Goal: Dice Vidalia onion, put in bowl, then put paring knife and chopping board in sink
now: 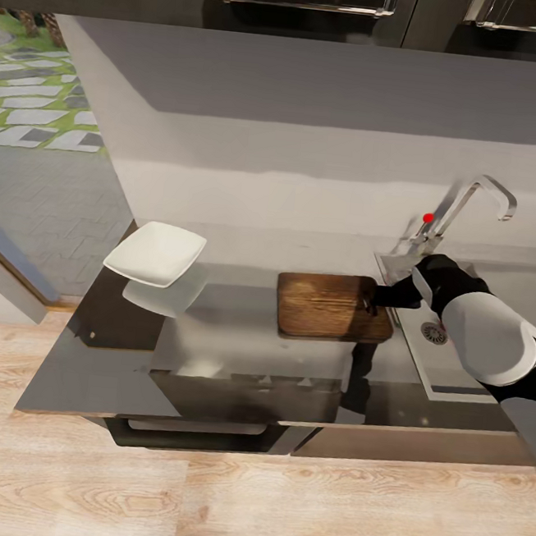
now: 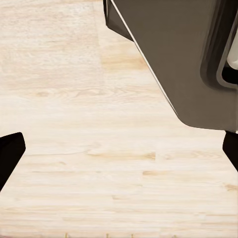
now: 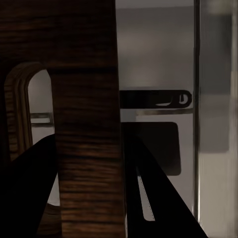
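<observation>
Chopping board: the chopping board (image 1: 330,306) was seen flat on the countertop (image 1: 237,331), its handle end just beside the sink (image 1: 449,353); no onion or cubes could be made out on it.
Right gripper: the right gripper (image 1: 378,297) was placed at the board's handle end; in the right wrist view its dark fingers (image 3: 29,193) were seen on both sides of the strip of wood (image 3: 87,148) by the slot, judged clamped on the board.
Left gripper: the fingertips (image 2: 10,153) were held wide apart over the wooden floor (image 2: 74,148), with nothing between them.
Bowl: the bowl (image 1: 156,253) was set well apart at the counter's far left; its contents could not be told.
Progress: dicing was judged done; the board's move into the sink was judged under way. The knife could not be found.
</observation>
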